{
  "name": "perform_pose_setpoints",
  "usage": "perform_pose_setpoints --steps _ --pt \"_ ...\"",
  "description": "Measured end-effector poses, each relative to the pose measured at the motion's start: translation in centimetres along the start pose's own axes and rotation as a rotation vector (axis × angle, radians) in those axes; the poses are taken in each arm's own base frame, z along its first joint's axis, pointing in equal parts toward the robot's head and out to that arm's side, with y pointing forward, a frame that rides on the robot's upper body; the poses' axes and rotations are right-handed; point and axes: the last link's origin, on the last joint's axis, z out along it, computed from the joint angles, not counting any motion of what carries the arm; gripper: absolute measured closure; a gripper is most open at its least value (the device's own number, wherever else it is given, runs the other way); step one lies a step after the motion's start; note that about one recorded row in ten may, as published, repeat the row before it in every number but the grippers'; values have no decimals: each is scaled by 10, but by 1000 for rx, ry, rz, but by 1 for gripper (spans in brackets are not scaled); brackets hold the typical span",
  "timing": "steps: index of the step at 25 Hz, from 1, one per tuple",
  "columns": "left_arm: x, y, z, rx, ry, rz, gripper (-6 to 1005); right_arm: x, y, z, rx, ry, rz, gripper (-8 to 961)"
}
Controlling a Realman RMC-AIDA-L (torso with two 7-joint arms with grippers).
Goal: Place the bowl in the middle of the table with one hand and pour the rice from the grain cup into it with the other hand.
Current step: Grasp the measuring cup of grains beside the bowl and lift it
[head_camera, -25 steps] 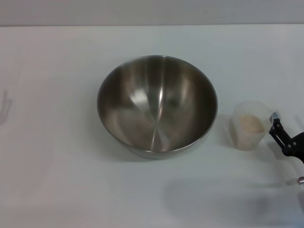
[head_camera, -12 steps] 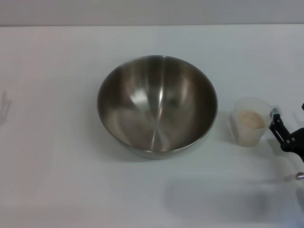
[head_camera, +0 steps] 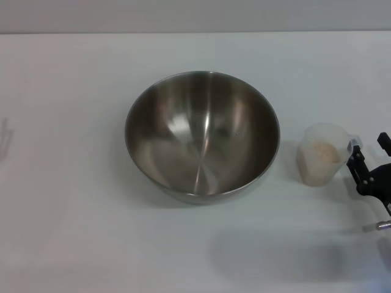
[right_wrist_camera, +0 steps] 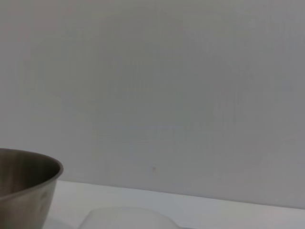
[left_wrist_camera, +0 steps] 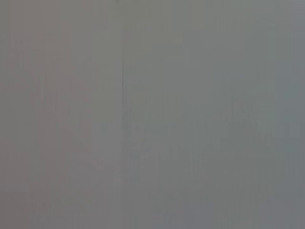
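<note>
The steel bowl (head_camera: 203,135) stands empty in the middle of the white table (head_camera: 73,232). Its rim also shows in the right wrist view (right_wrist_camera: 24,167). The clear grain cup (head_camera: 321,155), partly full of pale rice (head_camera: 320,160), is just right of the bowl and apart from it. Its rim shows at the lower edge of the right wrist view (right_wrist_camera: 124,214). My right gripper (head_camera: 356,152) reaches in from the right edge and is closing on the cup's handle tab. My left gripper is out of view, and the left wrist view shows only plain grey.
The table's far edge meets a grey wall (head_camera: 195,15). A faint shadow lies on the table near the front right (head_camera: 275,250).
The right gripper and the grain cup have moved together a little up the head view, and the cup's tilt has changed slightly. The bowl has not moved.
</note>
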Motion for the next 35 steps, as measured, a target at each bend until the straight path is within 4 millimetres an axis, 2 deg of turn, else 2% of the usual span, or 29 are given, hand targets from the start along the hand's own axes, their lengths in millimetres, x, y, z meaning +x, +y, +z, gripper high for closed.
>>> perform_pose_setpoints --steps 2,13,18,23,35 --pt "0 0 0 0 0 0 170 -1 0 1 0 -2 0 409" --pt "-1 -1 -1 2 -4 2 170 -1 2 8 -2 7 8 578" --pt "-1 -1 -2 2 -7 2 170 1 1 13 9 26 16 803" --pt "-1 -1 -2 1 -7 3 170 1 2 14 8 31 17 949" --pt "-1 0 -1 -1 -8 2 170 -7 0 8 23 -36 20 950"
